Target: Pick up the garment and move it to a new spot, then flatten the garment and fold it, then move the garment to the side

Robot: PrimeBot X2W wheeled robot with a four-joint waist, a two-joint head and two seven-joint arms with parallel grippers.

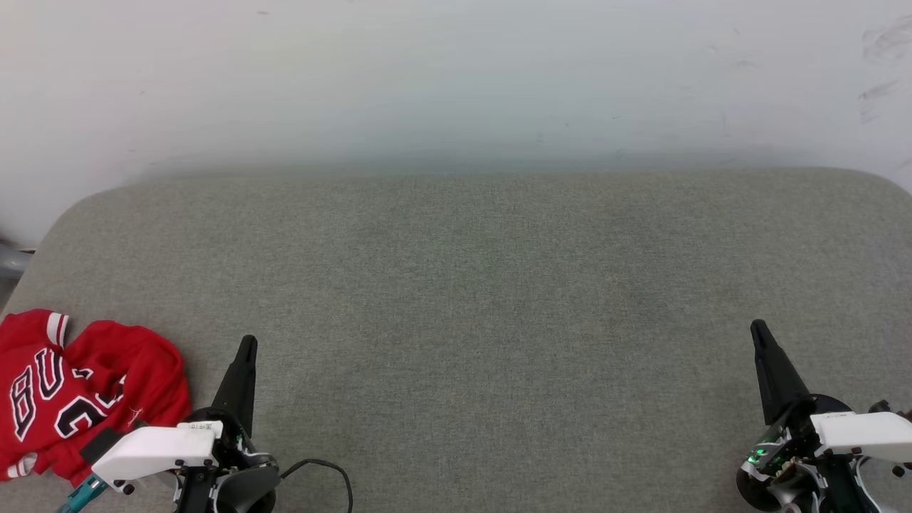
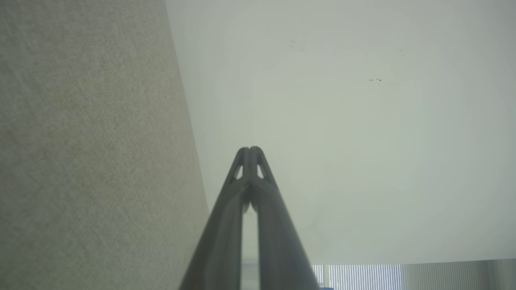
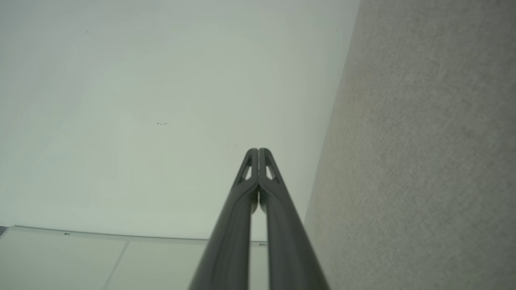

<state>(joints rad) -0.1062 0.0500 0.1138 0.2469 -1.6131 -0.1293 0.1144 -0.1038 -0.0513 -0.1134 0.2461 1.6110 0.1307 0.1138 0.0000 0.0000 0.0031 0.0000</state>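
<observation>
Nearest, the left gripper (image 1: 246,348) and right gripper (image 1: 759,333) each have their fingers pressed together on nothing. Just beside the left one, the red jersey T-shirt (image 1: 78,388) lies rumpled at the near left edge of the grey upholstered surface (image 1: 456,285). Judging by that heap, lifting, flattening, folding and setting aside all remain.

You are running a left gripper (image 1: 246,350) that is wearing a white left wrist cover (image 1: 153,449) with a small printed label (image 1: 204,427), a black cable (image 1: 335,472) and a teal fitting (image 1: 82,493). Your right gripper (image 1: 759,333) is showing green lights (image 1: 762,452) beside its white right wrist cover (image 1: 862,433). The dark fingers (image 2: 219,233) are carrying small slots near their tips.
</observation>
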